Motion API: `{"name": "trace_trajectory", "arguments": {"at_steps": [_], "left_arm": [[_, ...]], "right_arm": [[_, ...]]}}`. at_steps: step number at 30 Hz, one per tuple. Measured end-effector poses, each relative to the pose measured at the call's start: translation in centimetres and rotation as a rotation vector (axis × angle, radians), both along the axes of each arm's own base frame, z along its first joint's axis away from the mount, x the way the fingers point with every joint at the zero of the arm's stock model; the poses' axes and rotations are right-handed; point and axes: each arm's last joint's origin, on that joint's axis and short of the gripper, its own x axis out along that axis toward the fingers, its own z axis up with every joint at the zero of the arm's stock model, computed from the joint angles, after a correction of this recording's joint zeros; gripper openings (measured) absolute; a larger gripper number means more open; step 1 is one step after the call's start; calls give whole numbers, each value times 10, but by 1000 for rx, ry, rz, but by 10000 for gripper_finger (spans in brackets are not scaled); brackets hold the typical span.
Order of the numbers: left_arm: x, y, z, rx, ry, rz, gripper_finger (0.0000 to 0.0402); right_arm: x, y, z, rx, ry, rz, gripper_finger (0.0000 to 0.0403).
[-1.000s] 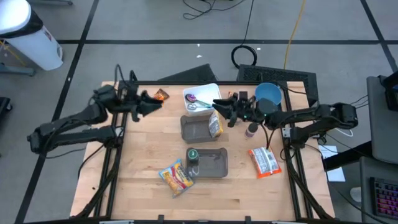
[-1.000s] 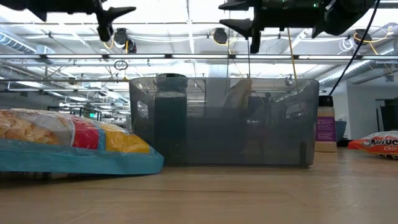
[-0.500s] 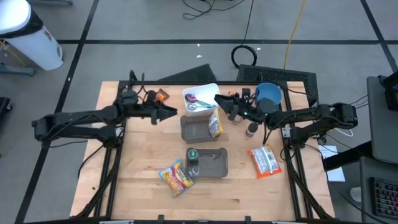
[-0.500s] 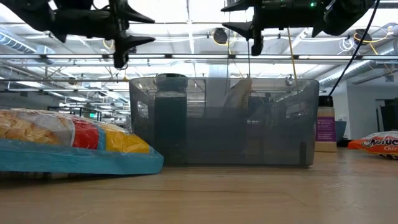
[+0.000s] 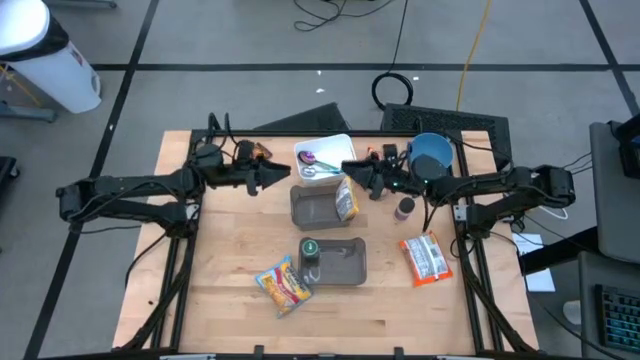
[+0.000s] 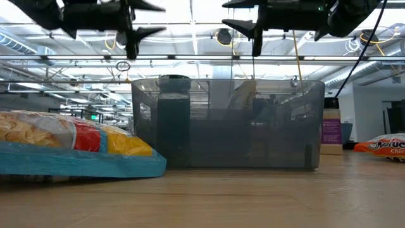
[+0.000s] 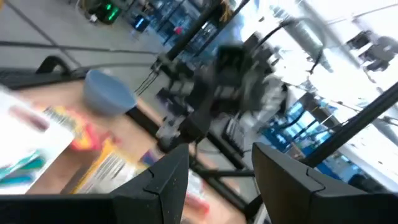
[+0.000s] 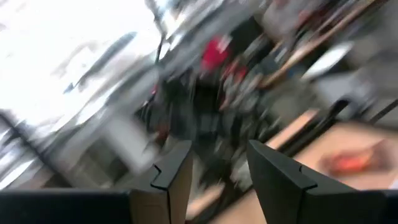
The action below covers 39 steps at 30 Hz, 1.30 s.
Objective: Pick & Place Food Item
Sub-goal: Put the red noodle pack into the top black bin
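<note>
Both arms hang above the back half of the light wooden table (image 5: 230, 260). The left gripper (image 5: 284, 176) is beside the white square tray (image 5: 330, 148), its two dark fingers parted with nothing between them. The right gripper (image 5: 347, 167) faces it from the other side, above a yellow snack packet (image 5: 346, 200) that leans inside the farther grey plastic bin (image 5: 310, 208); its fingers are also parted and empty. A second grey bin (image 5: 345, 262) stands nearer. A colourful chip bag (image 5: 283, 285) and an orange-white packet (image 5: 424, 258) lie on the table.
</note>
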Motion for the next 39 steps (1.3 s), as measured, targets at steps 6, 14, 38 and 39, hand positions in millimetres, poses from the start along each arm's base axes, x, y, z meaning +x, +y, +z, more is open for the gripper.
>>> {"name": "trace_trajectory", "arguments": {"at_steps": [6,14,38,39], "left_arm": [[7,-5,56,2,49,-62,184],[-1,-22,100,-27,320,-25,184],[-6,-15,102,138,462,76,184],[-6,-12,102,158,470,81,184]], "right_arm": [[1,2,-14,65,151,288,158],[1,7,-11,-6,125,392,222],[-6,15,81,-749,836,136,229],[-2,16,81,-770,899,117,229]]}}
